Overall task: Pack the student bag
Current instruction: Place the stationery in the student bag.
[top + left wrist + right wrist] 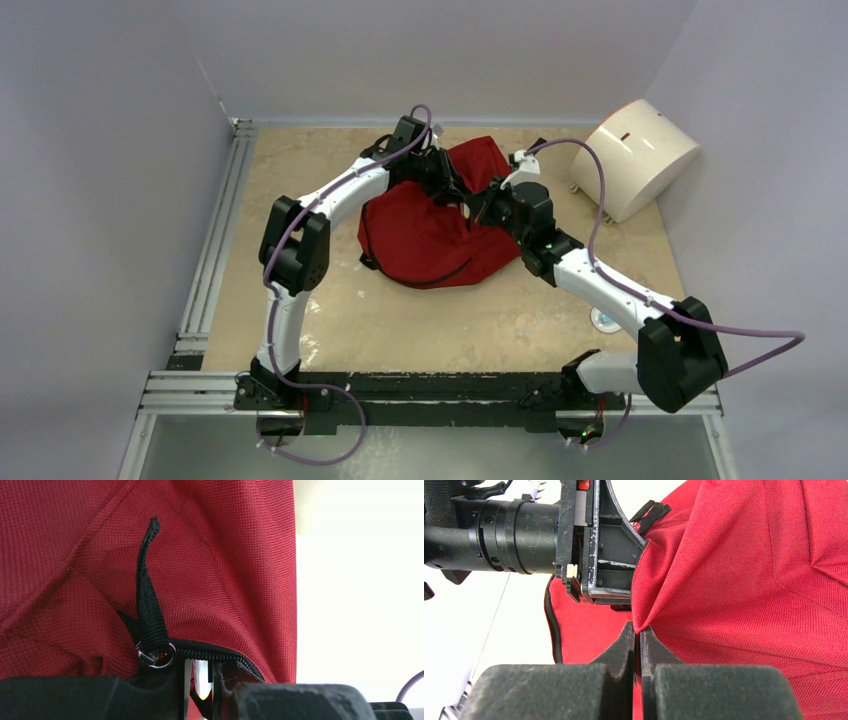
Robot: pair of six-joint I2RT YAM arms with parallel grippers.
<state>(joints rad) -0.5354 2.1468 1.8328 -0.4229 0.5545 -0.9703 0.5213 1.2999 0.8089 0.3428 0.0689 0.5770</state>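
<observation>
While left gripper holds thin white, yellow-tipped item at bag opening and right gripper pinches fabric fold, student bag lies slumped mid table. Visible zipper stretch looks open, nothing visibly packed: likely early stage, loading under way.

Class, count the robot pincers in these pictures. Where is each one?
2. The left pincer grips a thin white item at the student bag beside its zipper, towards the far side. The right pincer pinches a fold of its red fabric nearby. None appears hidden.
</observation>
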